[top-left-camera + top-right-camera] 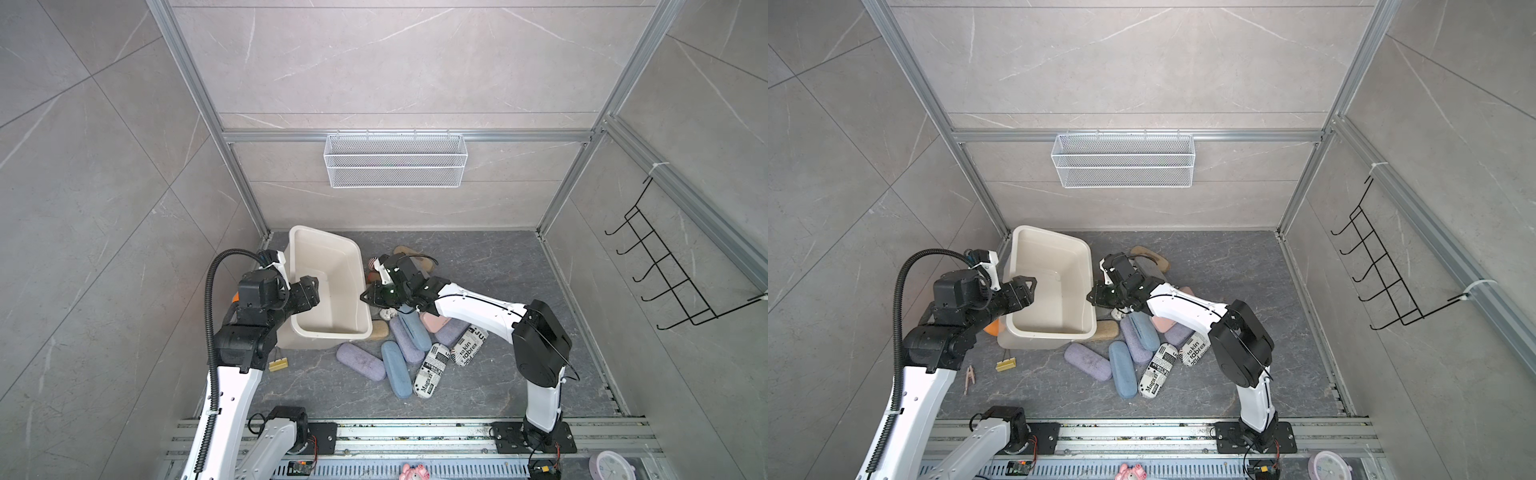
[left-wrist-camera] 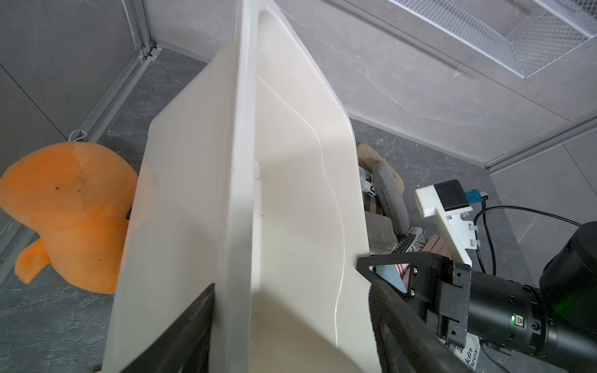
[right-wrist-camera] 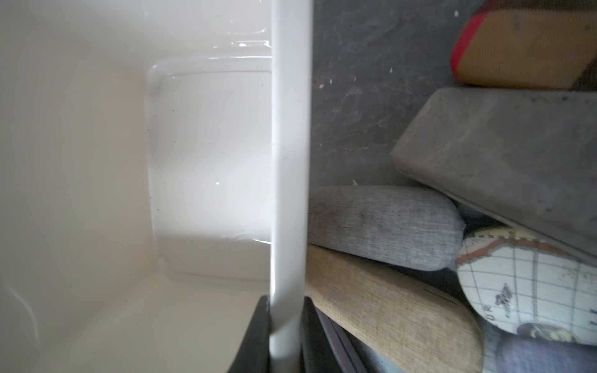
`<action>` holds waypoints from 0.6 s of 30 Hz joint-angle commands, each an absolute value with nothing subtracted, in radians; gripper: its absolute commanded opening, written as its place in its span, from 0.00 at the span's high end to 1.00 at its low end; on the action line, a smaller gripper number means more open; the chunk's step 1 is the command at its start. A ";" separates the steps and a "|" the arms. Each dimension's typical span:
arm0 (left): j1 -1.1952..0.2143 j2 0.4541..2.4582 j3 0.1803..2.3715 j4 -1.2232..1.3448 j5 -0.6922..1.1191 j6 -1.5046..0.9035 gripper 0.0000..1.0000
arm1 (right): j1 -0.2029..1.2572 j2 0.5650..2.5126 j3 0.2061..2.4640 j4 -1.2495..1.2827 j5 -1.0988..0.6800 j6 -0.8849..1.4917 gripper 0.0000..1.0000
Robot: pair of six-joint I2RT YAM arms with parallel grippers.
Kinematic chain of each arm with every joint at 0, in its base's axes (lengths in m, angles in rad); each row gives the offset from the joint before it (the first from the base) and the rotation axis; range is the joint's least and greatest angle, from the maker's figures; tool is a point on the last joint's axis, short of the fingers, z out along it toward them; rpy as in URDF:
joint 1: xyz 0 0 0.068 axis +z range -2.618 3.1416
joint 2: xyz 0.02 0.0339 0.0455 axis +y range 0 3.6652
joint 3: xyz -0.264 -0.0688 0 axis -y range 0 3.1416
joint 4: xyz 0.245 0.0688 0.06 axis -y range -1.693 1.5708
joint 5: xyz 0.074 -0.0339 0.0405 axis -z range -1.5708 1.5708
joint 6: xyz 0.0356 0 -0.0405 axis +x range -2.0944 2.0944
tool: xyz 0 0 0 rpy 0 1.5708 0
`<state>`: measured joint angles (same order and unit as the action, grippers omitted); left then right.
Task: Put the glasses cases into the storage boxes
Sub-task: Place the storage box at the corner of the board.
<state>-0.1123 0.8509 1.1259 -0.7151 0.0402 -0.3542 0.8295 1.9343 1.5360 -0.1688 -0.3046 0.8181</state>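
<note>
The cream tub (image 1: 330, 333) sits at lower centre-left in both top views (image 1: 1050, 332), at the back left corner of the dark floor. Every one of the glasses cases (image 1: 409, 353) that I can see lies outside it, heaped on the floor against its right side and spreading toward the lower right.

My right pincer (image 1: 365, 296) is clamped on the tub's right rim. In the right wrist view the white rim (image 3: 289, 161) runs straight between my two dark fingers (image 3: 258, 339), one inside the wall and one outside. Beside that rim lie a grey case (image 3: 381, 226) and a tan case (image 3: 387, 306), stacked and touching, with a map-print case (image 3: 533, 284) just past them.

My left pincer (image 1: 311, 291) reaches over the tub's left rim with its jaws spread wide. In the left wrist view one finger (image 2: 181, 332) stands outside the wall and the other is well inside, so I am gripping nothing.

In front of the tub lie a lilac case (image 1: 360, 361), a blue case (image 1: 397, 374) and a newspaper-print case (image 1: 432, 370), side by side; the last two touch.

An orange plush toy (image 2: 71, 213) sits on the floor against the tub's outer left wall. A white mesh basket (image 1: 395, 160) hangs on the back wall, at upper centre.
</note>
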 commanded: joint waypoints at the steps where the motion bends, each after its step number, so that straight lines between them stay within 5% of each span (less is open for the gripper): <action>1: -0.118 0.826 1.193 -0.722 0.001 -0.319 0.23 | 0.820 1.881 1.609 -0.184 -0.320 0.779 1.00; 18: -0.118 0.805 1.284 -0.697 -0.052 -0.275 0.21 | 0.789 1.880 1.806 -0.450 -0.158 0.639 1.00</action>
<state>-0.1135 0.8005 1.2774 -0.7322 -0.0513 -0.2985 0.7952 1.9144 1.7622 -0.4191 -0.1989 0.6827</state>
